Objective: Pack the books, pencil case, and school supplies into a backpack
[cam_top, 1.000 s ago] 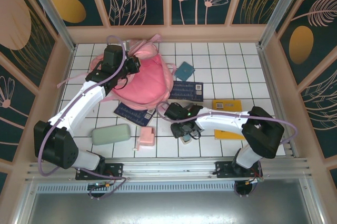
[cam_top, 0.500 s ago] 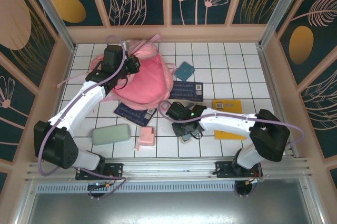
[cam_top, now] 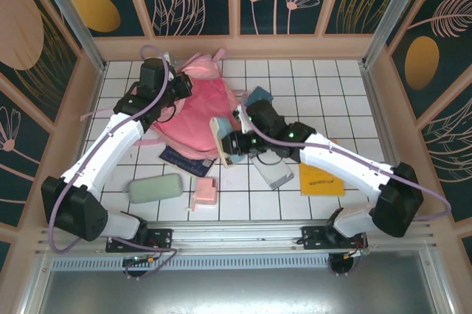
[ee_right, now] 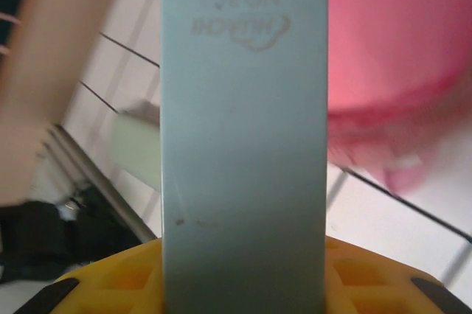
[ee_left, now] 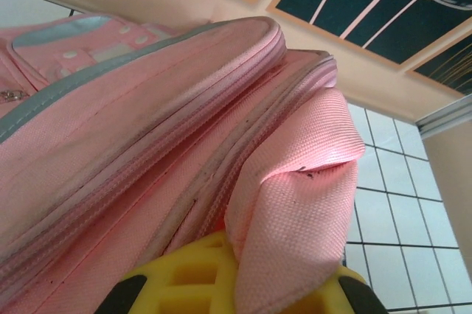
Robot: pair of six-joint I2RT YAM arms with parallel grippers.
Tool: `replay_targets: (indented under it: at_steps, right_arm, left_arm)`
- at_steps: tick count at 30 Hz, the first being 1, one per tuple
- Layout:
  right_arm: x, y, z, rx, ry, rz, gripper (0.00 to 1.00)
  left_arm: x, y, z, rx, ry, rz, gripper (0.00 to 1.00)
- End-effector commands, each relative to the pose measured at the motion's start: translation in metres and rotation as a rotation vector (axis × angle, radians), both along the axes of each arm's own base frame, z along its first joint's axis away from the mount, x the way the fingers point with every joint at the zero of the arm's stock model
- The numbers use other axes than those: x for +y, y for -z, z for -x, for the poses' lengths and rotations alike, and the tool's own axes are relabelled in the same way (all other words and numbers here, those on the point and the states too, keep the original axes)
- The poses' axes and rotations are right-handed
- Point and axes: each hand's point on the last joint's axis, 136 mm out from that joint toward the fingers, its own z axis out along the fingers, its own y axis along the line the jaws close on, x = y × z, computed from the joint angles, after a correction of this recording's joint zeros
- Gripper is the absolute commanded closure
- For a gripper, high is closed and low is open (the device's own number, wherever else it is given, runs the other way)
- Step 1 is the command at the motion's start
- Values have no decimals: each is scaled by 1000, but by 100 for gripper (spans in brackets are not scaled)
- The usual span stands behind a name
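two grippers are loaded. we find the left gripper clamped on a fold of the pink backpack, which lies toward the far left corner of the tiled table. the right gripper pinches a light-blue slab between its yellow fingers, just beside the backpack's right edge. we note the sage pencil case and a pink block near the front edge, and a yellow book toward the front right.
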Motion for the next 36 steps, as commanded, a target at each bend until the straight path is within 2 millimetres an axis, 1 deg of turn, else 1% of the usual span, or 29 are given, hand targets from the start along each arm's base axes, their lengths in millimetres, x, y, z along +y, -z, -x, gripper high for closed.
replay_targets:
  at_steps: [1,3,5,7,8,11,12,13,15,18,20,22,24,25,26,27,29,32,34,36]
  right_arm:
    - [37,-40,-29,62,-27,-236,86]
    - [49,-34,-54,143,4,-297,86]
    - [60,-30,-82,172,59,-316,86]
    - [68,-28,-109,197,132,-328,84]
    - [76,-27,-124,217,164,-351,82]
    - [99,-21,-155,282,230,-410,74]
    - [110,-23,-164,276,220,-449,69]
    - [119,-21,-174,270,236,-453,63]
    - [133,-12,-194,284,277,-432,49]
    - [139,4,-213,298,324,-382,36]
    - [138,9,-218,280,344,-354,31]
    - [133,11,-218,258,352,-329,27]
    - [131,5,-213,226,308,-338,26]
    - [131,-3,-209,195,276,-347,27]
    - [132,-15,-203,137,226,-353,27]
    - [131,-24,-197,72,187,-336,27]
    - [123,-36,-186,-31,153,-273,29]
    - [110,-51,-158,-120,87,-225,33]
    - [101,-52,-137,-157,57,-180,34]
    - [88,-49,-120,-191,65,-125,35]
  left_arm:
    - [5,-78,7,-160,-44,136,100]
    - [8,-88,11,-169,-58,155,100]
    - [8,-96,15,-179,-56,174,100]
    - [6,-103,18,-186,-44,193,100]
    - [6,-106,20,-188,-41,202,100]
    - [4,-114,24,-200,-26,226,100]
    - [3,-115,24,-201,-19,229,100]
    - [2,-117,25,-203,-12,232,100]
    - [2,-118,26,-197,-12,237,100]
    - [5,-121,26,-206,-25,228,100]
    - [7,-123,25,-212,-34,216,100]
    - [10,-123,24,-212,-45,197,100]
    - [10,-121,22,-207,-48,183,100]
    - [11,-120,21,-206,-50,176,100]
    - [12,-118,21,-203,-56,167,100]
    - [14,-116,20,-202,-67,157,100]
    - [18,-114,19,-201,-83,145,100]
    - [23,-109,17,-199,-107,126,100]
    - [24,-107,17,-197,-113,116,100]
    - [23,-108,16,-200,-109,114,100]
